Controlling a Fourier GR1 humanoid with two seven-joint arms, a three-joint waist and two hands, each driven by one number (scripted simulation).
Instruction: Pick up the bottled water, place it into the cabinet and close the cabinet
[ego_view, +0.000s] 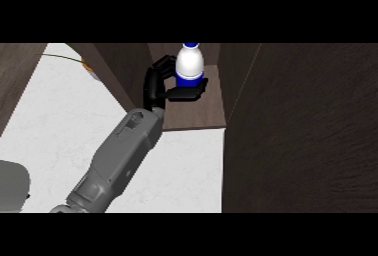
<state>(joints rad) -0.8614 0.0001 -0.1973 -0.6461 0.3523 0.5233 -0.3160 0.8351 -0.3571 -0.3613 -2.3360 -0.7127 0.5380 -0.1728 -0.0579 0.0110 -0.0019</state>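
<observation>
The bottled water (190, 61), white with a blue cap and a blue band, stands upright inside the open cabinet (196, 114), over its brown shelf. My left hand (157, 82) is shut on the bottle. Its fingers curl round the left side and its thumb crosses under the blue band. The hand hides the bottle's base, so I cannot tell whether it rests on the shelf. My grey left forearm (125, 150) comes up from the lower left. My right hand does not show.
The cabinet's dark door (310, 130) stands open and fills the right side. White marble counter (66, 120) lies to the left. A small yellow-orange thing (86, 65) peeks out behind the cabinet's left wall. A grey shape (11, 185) sits at the lower left edge.
</observation>
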